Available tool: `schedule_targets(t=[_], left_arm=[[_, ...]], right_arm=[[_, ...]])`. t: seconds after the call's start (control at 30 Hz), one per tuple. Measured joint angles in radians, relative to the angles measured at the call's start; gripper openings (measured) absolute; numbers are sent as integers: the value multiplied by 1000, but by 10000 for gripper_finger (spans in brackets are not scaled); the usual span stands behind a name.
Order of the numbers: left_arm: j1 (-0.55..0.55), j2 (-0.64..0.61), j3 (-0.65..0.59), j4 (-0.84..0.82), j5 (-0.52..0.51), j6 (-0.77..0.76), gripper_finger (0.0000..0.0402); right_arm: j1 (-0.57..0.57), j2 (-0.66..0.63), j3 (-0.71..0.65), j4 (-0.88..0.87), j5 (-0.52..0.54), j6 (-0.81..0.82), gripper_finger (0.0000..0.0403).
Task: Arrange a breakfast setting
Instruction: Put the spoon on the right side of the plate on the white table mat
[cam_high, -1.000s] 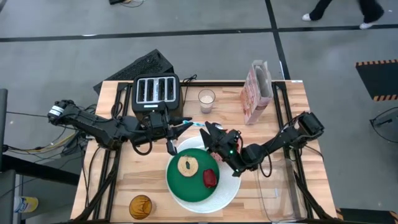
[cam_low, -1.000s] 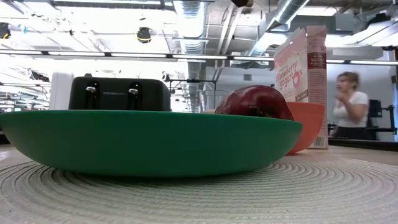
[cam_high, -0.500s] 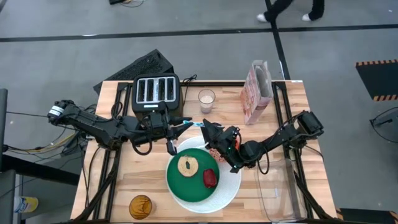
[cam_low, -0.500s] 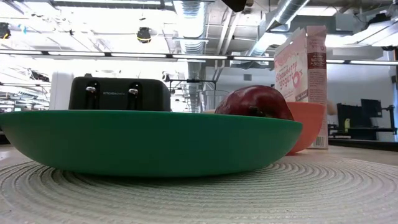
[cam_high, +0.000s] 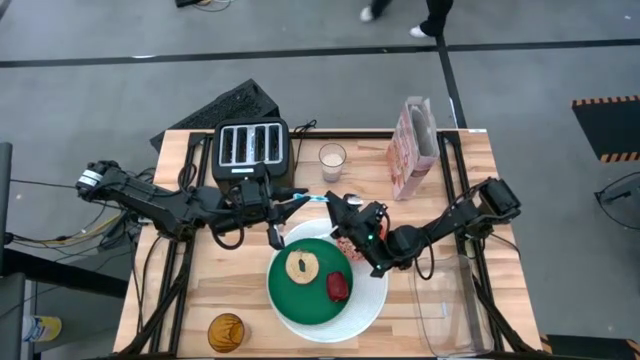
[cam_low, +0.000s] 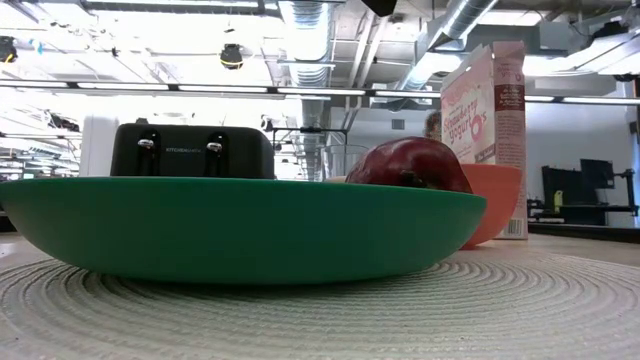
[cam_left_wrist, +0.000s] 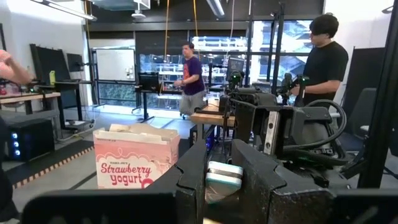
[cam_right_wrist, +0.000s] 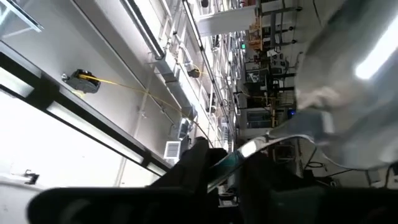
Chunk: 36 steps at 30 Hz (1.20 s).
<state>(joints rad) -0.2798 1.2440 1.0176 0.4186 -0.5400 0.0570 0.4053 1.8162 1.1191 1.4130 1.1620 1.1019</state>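
Two dark arms are working over the surface (cam_high: 200, 300), each carrying one hand: the left hand (cam_high: 300, 199) and the right hand (cam_high: 340, 205). Two plates are sitting stacked, one large white round plate (cam_high: 372, 300) and one smaller green plate (cam_high: 310, 290). The green one is carrying one round toasted bread (cam_high: 300, 266) and one dark-red fruit (cam_high: 338, 288). One blue-handled spoon (cam_high: 330, 199), one small red bowl (cam_low: 495, 200), one toaster (cam_high: 250, 148), one glass (cam_high: 332, 159), one yogurt carton (cam_high: 412, 148) and one amber glass cup are showing too
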Motion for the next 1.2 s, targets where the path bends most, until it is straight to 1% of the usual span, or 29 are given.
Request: schedule_targets(t=[0.17,0.4,0.47,0.5,0.57,0.7,0.93,1.07,1.2], left_arm=[[0,-1,0,-1,-4,-5,54],[0,-1,0,18,2,-18,58],[0,1,0,37,17,-39,64],[0,1,0,35,22,-52,67],[5,1,0,37,41,-68,75],[9,1,0,42,76,-69,95],[10,-1,0,47,73,-69,138],[10,-5,0,41,72,-73,162],[10,-16,0,41,62,-106,170]], right_arm=[[0,-2,0,13,1,-26,61],[6,-2,0,53,-3,-116,57],[7,-1,0,53,-18,-176,54],[9,6,-1,77,-17,-190,53],[14,8,-3,68,-12,-221,53],[13,2,0,98,-11,-228,53],[21,3,-2,111,-12,-230,54],[46,-12,-5,117,-12,-285,54],[75,-47,-25,115,-12,-353,54]])
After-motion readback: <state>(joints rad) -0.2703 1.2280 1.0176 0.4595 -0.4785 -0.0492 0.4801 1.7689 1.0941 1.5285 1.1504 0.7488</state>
